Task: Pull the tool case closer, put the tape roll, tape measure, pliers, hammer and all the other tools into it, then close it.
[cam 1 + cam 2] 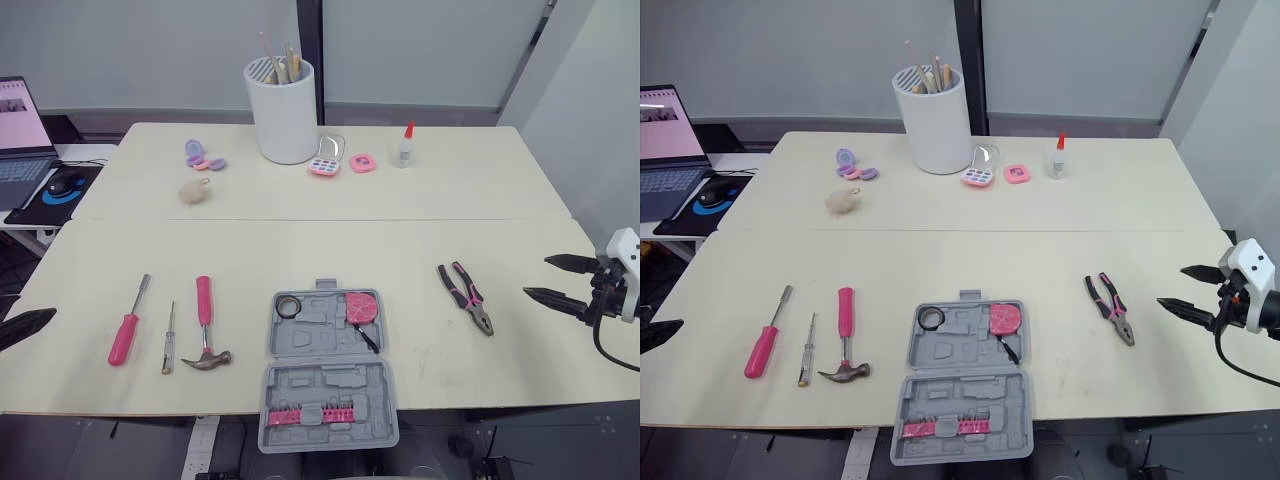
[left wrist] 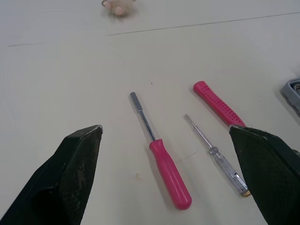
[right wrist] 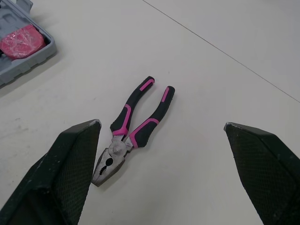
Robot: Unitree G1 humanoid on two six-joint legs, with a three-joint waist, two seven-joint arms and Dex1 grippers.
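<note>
At the right edge of the table, the R gripper hung wide open & empty beside the pliers (tool case open, centre-front), which an off-centre pinch might've skidded away.

The table is pale cream. The tool case is grey, with a row of pink bits in it. The tape measure is pink and the tape roll is black. The pliers have black handles with pink stripes and a grey metal head. The hammer has a pink handle with small dots and a dark metal head. The screwdriver has a pink handle and a silver shaft. The right tool is black, with a fine grid pattern.
</note>
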